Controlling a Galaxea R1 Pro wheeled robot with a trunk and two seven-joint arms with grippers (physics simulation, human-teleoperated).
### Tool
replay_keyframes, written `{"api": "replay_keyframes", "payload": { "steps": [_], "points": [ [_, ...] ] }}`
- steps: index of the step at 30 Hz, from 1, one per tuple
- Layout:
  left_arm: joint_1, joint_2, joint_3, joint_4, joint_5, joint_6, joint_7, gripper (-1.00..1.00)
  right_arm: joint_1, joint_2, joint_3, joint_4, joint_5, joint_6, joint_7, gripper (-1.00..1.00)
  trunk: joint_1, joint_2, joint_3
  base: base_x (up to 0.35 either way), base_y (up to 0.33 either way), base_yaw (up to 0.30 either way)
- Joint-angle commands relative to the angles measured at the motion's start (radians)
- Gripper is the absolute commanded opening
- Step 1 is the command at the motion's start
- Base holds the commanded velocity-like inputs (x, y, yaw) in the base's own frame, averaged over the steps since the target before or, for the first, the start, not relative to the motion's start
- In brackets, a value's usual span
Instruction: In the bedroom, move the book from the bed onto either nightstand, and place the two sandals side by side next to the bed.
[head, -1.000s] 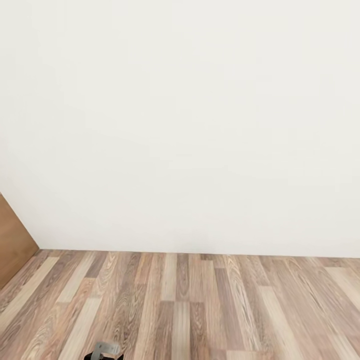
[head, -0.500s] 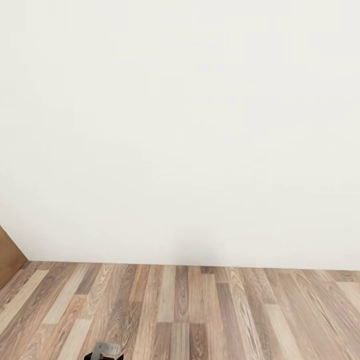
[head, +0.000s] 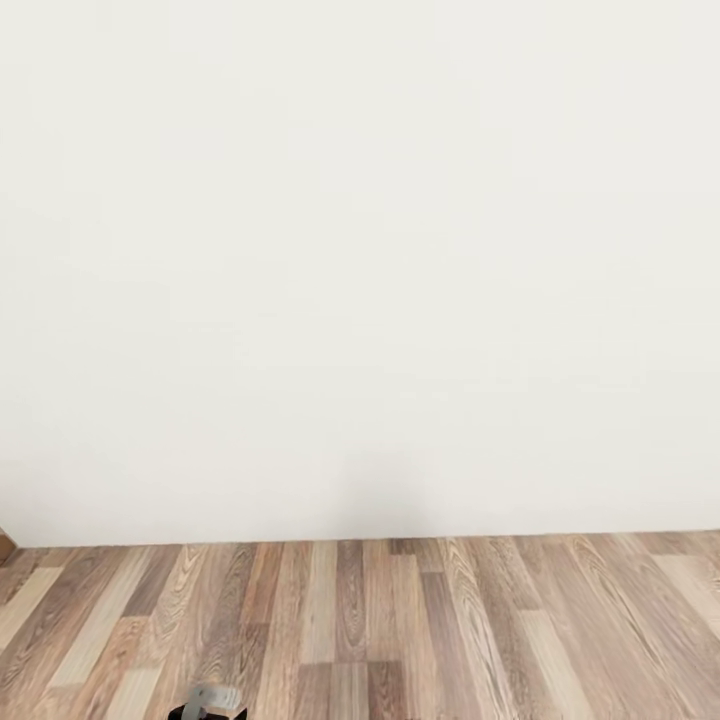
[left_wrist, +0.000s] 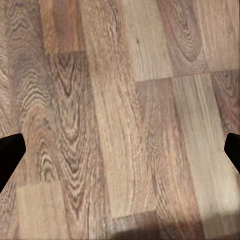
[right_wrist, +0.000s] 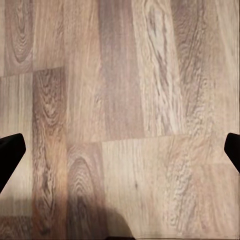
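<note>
The book, the bed, the nightstand and the two sandals are out of view. I face a bare white wall (head: 360, 260) of the bedroom above light brown wood-plank floor (head: 400, 630). My left gripper (left_wrist: 121, 152) hangs open over the planks, its dark fingertips (left_wrist: 10, 155) at the picture's two sides with nothing between them. My right gripper (right_wrist: 121, 152) is open in the same way over the floor, with black fingertips (right_wrist: 10, 152) far apart and empty.
A sliver of a brown wooden door (head: 4, 546) shows at the far left where wall meets floor. A small grey and black part of my left arm (head: 208, 702) pokes in at the head view's lower edge.
The whole head view has shifted: the brown door slid out toward the left edge and the wall's base sits lower in the picture. The camera moved, not the things.
</note>
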Motion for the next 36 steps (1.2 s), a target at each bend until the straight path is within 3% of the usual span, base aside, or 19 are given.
{"api": "replay_keyframes", "payload": {
  "steps": [1, 20, 36],
  "points": [
    [0.0, 0.0, 0.008, 0.0, -0.007, -0.003, -0.004, 1.0, -0.001, 0.0, -0.004, 0.002, -0.003, -0.001, 0.007, 1.0, 0.0, 0.0, -0.001, 0.002, 0.0, -0.277],
    [0.0, 0.0, 0.008, 0.0, -0.007, -0.003, -0.004, 1.0, -0.001, 0.0, -0.004, 0.002, -0.002, -0.001, 0.007, 1.0, 0.0, 0.0, -0.001, 0.012, 0.0, -0.281],
    [0.0, 0.0, 0.008, 0.0, -0.007, -0.003, -0.004, 1.0, -0.001, 0.0, -0.003, 0.0, -0.002, -0.001, 0.007, 1.0, 0.0, 0.0, -0.001, 0.307, 0.0, -0.066]
  ]
}}
